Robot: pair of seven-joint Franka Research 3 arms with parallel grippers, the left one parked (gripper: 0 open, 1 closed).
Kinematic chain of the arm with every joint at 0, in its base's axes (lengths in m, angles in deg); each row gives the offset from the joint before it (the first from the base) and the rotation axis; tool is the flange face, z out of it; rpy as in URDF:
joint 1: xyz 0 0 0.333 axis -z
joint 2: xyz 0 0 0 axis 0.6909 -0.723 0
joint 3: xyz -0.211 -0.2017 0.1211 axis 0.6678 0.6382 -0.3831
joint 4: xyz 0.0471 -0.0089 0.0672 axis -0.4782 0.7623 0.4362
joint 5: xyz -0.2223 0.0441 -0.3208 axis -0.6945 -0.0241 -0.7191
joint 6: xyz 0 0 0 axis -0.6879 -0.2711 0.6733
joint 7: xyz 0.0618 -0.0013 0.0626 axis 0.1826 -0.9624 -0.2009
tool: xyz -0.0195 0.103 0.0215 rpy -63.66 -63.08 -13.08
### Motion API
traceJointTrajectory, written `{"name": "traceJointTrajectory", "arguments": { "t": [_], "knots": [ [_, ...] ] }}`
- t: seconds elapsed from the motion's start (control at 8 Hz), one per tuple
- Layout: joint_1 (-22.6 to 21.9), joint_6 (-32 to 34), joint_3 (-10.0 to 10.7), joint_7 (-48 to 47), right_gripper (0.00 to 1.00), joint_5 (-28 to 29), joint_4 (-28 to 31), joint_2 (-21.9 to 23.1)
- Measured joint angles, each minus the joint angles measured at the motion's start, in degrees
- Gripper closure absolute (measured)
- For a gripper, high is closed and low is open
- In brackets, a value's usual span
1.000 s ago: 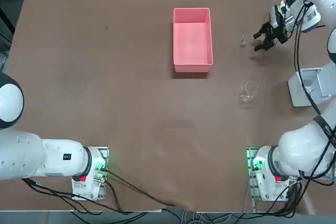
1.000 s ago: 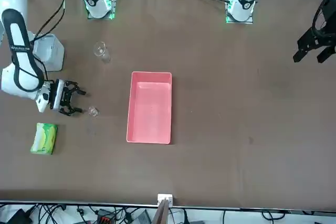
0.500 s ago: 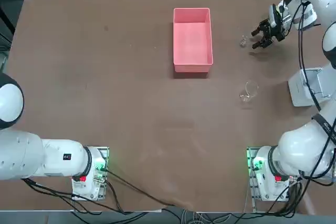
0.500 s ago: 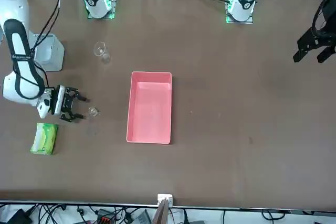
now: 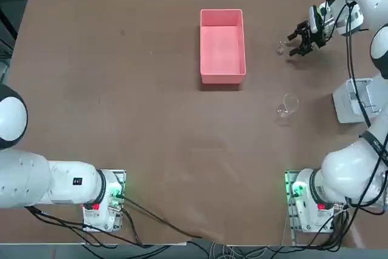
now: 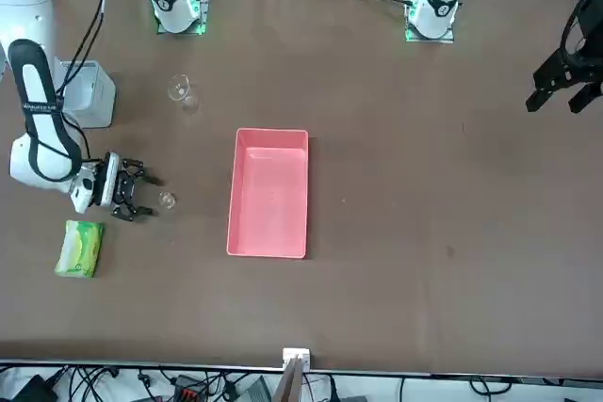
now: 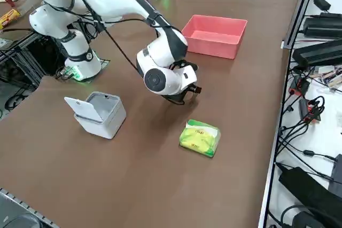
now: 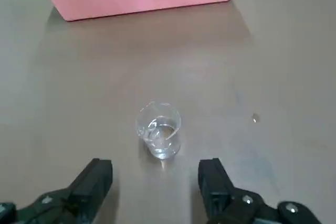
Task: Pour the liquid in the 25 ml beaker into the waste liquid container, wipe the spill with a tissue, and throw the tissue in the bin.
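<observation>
The jaws of the right gripper (image 8: 156, 165) stand spread wide with nothing between them; they are directed at the small beaker (image 8: 160, 132), which stands upright on the tabletop (image 5: 151, 119) and contains clear liquid. Over the last second the gripper has shifted towards the beaker: in the top view it has moved leftward in the upper right of the frame, and in the front view slightly right and down, left of centre. The beaker itself shows no clear displacement. Finding: the approach is well advanced, but no grip is made and pouring has not begun. The next move, in my judgement, calls for a level advance until the glass sits between the jaws, then a gentle closure; an off-centre contact could tip it. Beyond it, the pink tray (image 5: 222, 47), judged to be the waste container, stands at upper centre of the top view, unmoved. A small drop (image 8: 255, 117) lies beside the beaker's area. The larger beaker (image 5: 287, 105) stands right of centre in the top view. In the right side view, the pale bin (image 7: 101, 118) is left of centre, flap open, and the tissue pack (image 7: 200, 138) lies right of centre.
</observation>
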Motion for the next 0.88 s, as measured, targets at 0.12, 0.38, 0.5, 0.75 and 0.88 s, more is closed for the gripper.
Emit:
{"name": "traceJointTrajectory", "arguments": {
  "t": [0.12, 0.38, 0.5, 0.75, 0.88],
  "knots": [
    [0.0, 0.09, -0.01, 0.49, 0.0, 0.0, -0.22, -0.29],
    [0.0, 0.38, -0.01, 1.37, 0.0, 0.01, -0.25, -0.48],
    [-0.05, 0.46, -0.07, 1.64, 0.0, 0.01, -0.27, -0.72],
    [-0.66, 0.47, -0.43, 1.74, 0.0, 0.3, -1.25, -1.69],
    [-1.41, 0.47, -0.49, 1.74, 0.0, 0.87, -1.92, -2.35]
  ]
}}
